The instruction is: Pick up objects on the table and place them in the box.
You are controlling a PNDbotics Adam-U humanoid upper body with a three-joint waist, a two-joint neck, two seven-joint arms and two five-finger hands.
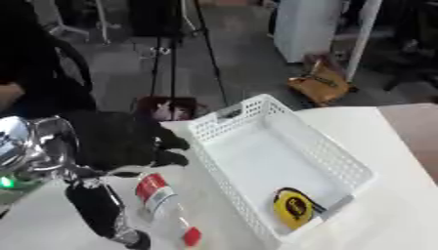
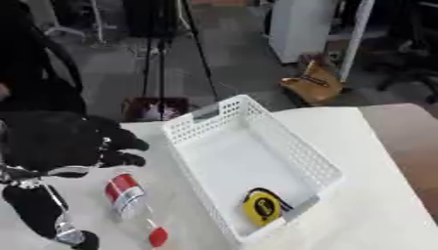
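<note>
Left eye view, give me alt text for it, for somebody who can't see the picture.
The robot's black left hand hovers, fingers spread, above a clear bottle with a red label and red cap lying on the white table. Beside it sits a white perforated box holding a yellow tape measure.

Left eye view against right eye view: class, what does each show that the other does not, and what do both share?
Only the left eye view shows a green light on the silver arm joint at the left edge. Only the right eye view shows nothing extra that I can make out. Both show the left hand above the bottle with a red cap, and the yellow tape measure inside the white basket. The right hand appears in neither.
</note>
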